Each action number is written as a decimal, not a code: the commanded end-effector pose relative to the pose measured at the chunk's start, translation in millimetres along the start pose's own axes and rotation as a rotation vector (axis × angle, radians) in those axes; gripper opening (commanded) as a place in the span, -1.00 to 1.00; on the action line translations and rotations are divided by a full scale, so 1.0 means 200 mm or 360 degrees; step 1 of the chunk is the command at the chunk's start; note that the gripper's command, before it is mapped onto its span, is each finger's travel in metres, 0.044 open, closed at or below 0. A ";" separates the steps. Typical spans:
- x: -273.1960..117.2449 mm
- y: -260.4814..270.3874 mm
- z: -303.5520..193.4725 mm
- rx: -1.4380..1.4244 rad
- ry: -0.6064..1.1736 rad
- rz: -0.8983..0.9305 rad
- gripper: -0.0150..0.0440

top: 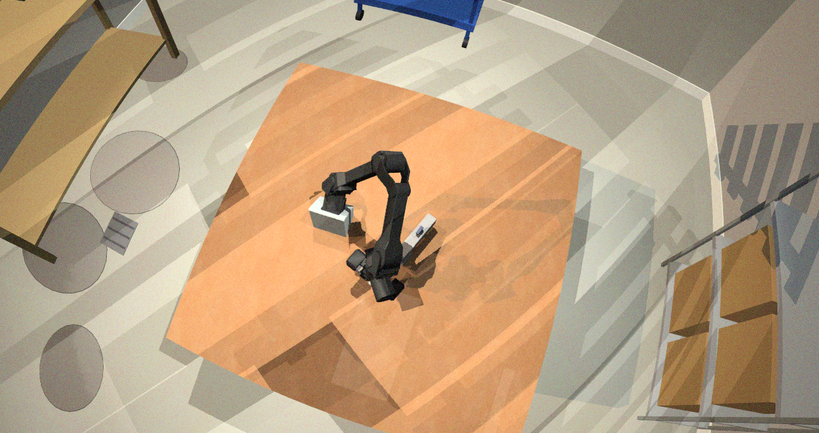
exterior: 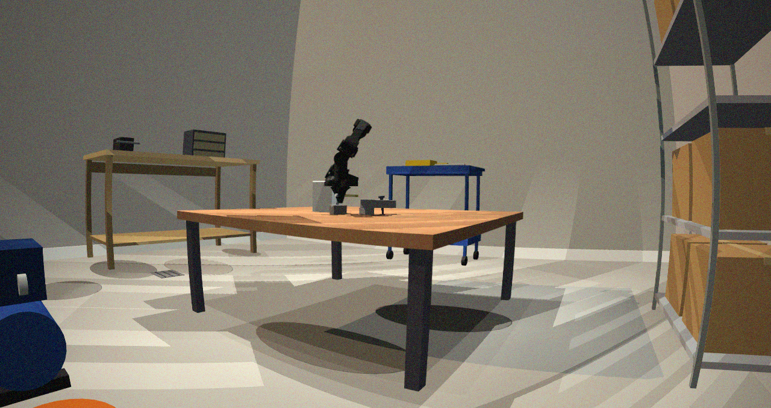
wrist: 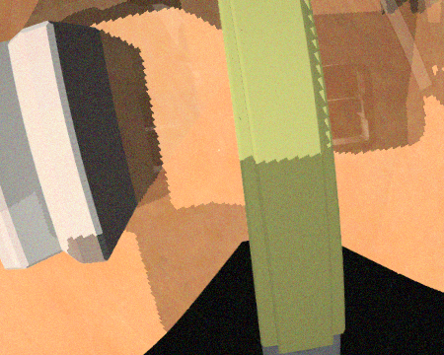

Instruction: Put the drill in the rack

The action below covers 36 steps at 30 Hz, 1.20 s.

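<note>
At ten o'clock from the table, a wooden workbench (top: 68, 126) (exterior: 172, 159) bears a small drawer cabinet (exterior: 205, 143). A blue wheeled cart (top: 418, 0) (exterior: 435, 170) stands at twelve; cardboard boxes (top: 747, 275) (exterior: 738, 298) fill a metal shelving unit (top: 714, 310) (exterior: 710, 135) at four.

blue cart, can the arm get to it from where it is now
Probably not: the arm is on the table, with a stretch of floor between it and the cart.
</note>
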State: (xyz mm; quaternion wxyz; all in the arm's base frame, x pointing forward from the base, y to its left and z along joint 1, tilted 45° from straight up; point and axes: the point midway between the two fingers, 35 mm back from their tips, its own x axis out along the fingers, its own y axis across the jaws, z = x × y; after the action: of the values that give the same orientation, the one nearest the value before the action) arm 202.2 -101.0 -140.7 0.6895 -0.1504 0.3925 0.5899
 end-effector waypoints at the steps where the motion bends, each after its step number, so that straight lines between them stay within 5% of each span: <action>1: -0.01 -0.01 0.00 -0.0009 0.0012 -0.0003 -0.49; 36: -0.05 -0.02 -0.01 -0.0009 0.0012 -0.0003 -0.49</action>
State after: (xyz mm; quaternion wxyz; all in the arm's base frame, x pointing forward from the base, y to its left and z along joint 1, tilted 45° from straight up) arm 203.9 -107.3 -135.4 0.6895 -0.1506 0.3926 0.5897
